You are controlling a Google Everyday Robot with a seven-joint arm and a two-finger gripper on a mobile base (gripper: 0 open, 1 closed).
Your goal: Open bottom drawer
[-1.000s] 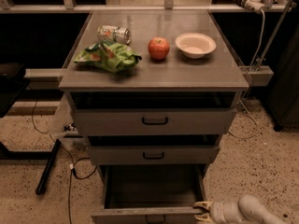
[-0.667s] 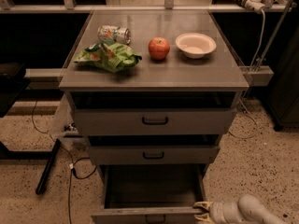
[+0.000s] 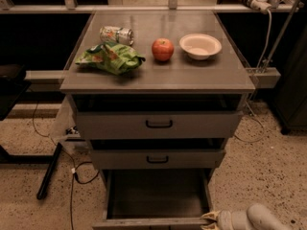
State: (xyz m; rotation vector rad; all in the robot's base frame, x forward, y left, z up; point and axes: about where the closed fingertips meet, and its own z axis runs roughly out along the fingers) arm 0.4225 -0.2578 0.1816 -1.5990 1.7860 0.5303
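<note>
There is only the one view, looking down the front of the grey cabinet (image 3: 192, 73).

The bottom drawer (image 3: 156, 195) sits at the foot of the cabinet, below the other two. It is drawn well out, its dark floor open to sight and, as far as I can see, with nothing in it. Its front rail runs along the lowest edge of the view, so its handle is out of sight. I judge the task done or very nearly so. What is left is letting go, if it still has hold, and backing the arm away.

The gripper (image 3: 211, 219) lies at the cabinet's lower right, right against the right front corner of the pulled-out drawer. It is slightly open, but whether it is pinching the rail or letting go of it I cannot tell.

Counting now, the cabinet has three drawers. The top drawer (image 3: 158, 124) and the middle drawer (image 3: 157, 159) both seem close to shut, and each shows one black bar handle, two in all. On the cabinet's top stand four things: one can (image 3: 116, 34) at the back left, one green chip bag (image 3: 109, 57) just in front of it, one red apple (image 3: 162, 49) near the middle, and one white bowl (image 3: 200, 46) to the right.
</note>
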